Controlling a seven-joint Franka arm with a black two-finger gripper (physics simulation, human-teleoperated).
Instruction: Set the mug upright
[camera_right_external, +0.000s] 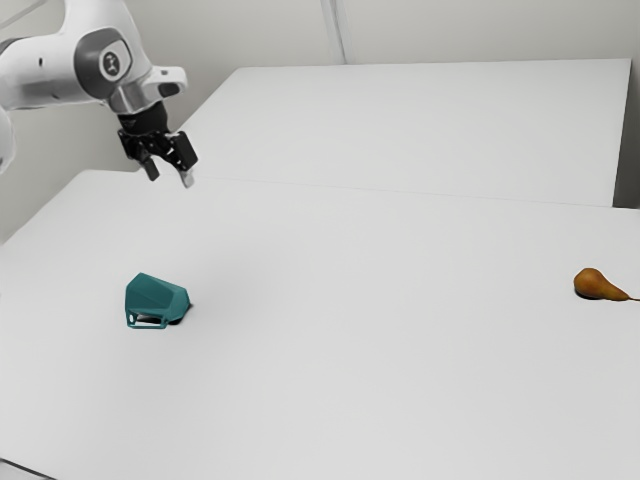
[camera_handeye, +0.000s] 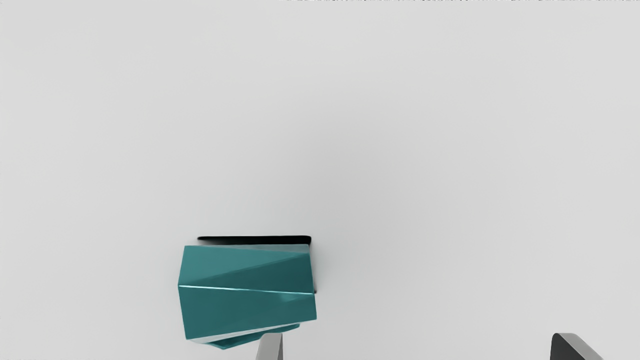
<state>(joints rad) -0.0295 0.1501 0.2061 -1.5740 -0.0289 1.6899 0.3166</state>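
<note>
My gripper (camera_right_external: 170, 178) hangs high above the table at the upper left of the exterior view, its fingers apart with nothing between them. Below it on the table, a teal faceted mug (camera_right_external: 157, 298) lies on its side, its handle low on the side nearer the exterior camera. In the wrist view the mug (camera_handeye: 247, 292) lies under one finger of the open gripper (camera_handeye: 417, 345), with part of the handle side hidden behind that fingertip. A gap separates the mug from the fingers.
A brown pear (camera_right_external: 598, 285) rests on the white table (camera_right_external: 380, 350) at the exterior view's far right, well away from the mug. Behind the table stands another white surface (camera_right_external: 420, 130).
</note>
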